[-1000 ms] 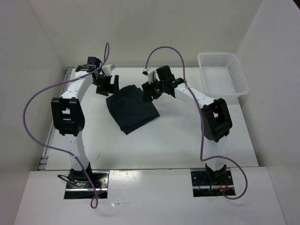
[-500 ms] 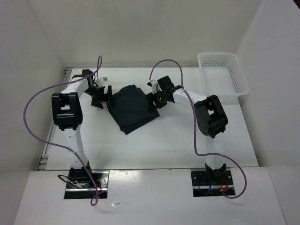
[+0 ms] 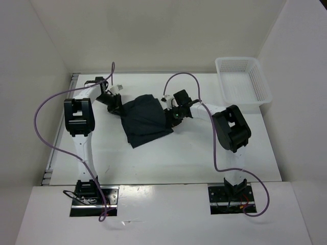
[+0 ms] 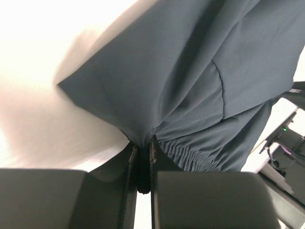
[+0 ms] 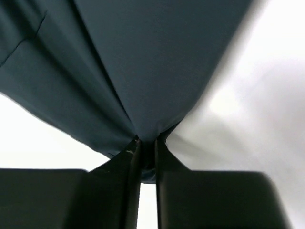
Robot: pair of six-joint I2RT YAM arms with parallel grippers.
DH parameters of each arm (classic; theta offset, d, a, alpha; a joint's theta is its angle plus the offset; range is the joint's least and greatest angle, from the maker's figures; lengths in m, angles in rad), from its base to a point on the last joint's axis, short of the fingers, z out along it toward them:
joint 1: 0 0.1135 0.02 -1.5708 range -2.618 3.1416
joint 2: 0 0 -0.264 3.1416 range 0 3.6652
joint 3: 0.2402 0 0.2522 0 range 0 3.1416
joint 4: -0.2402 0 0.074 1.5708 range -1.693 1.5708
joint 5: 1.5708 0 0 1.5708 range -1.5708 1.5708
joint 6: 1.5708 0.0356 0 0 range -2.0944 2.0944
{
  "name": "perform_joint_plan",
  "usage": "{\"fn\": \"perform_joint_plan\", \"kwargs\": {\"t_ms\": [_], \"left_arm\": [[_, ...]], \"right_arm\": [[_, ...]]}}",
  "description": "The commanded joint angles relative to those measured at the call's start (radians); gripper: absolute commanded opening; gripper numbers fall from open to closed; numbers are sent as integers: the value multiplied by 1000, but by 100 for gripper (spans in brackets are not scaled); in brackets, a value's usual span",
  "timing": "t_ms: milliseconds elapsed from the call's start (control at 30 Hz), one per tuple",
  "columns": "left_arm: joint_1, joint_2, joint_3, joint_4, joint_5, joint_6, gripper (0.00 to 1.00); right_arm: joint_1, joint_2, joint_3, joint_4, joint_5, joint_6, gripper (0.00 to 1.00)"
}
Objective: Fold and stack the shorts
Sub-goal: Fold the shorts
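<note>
The dark navy shorts point(image 3: 145, 118) lie folded on the white table, between the two arms. My left gripper point(image 3: 114, 103) is shut on the shorts' left edge, by the gathered waistband point(image 4: 200, 152). In the left wrist view a pinch of the shorts point(image 4: 190, 76) sits between the fingers point(image 4: 131, 162). My right gripper point(image 3: 172, 116) is shut on the right edge. The right wrist view shows the shorts point(image 5: 143, 62) bunching into a point between that gripper's fingers point(image 5: 134, 162).
A white mesh basket point(image 3: 244, 81) stands at the back right corner of the table point(image 3: 194, 153). White walls close in the left, back and right sides. Purple cables loop over both arms.
Both grippers came in from the shorts' far corners to its left and right edges and shut on the fabric. The shorts have bunched slightly between them.
</note>
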Motion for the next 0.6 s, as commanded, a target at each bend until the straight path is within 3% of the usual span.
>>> {"fn": "perform_joint_plan", "kwargs": {"t_ms": [0,100,167,267,367,433,467,567], "left_arm": [[-24,65,64,-15,34,14,13],[-50,91,196,-15,34,14,13],[-79,105,253,-15,34,14,13],[-104,130,333,-15,34,14,22],[-115,139,333,-15,25,14,32],[-115,104,292,-15,16,14,43],[-115,89,272,-15,16,14,55],[-115,15,194,8,-30,14,75]], "right_arm": [[15,-56,-67,-38,-29,-24,7],[15,-151,-171,-47,-38,-24,0],[15,-200,-257,-47,-52,-12,0],[15,-296,-351,-38,-69,34,5],[15,-339,-364,-27,-33,47,32],[15,-339,-339,-27,3,16,56],[15,-339,-309,-38,13,6,61],[15,-330,-253,-48,39,-30,71]]}}
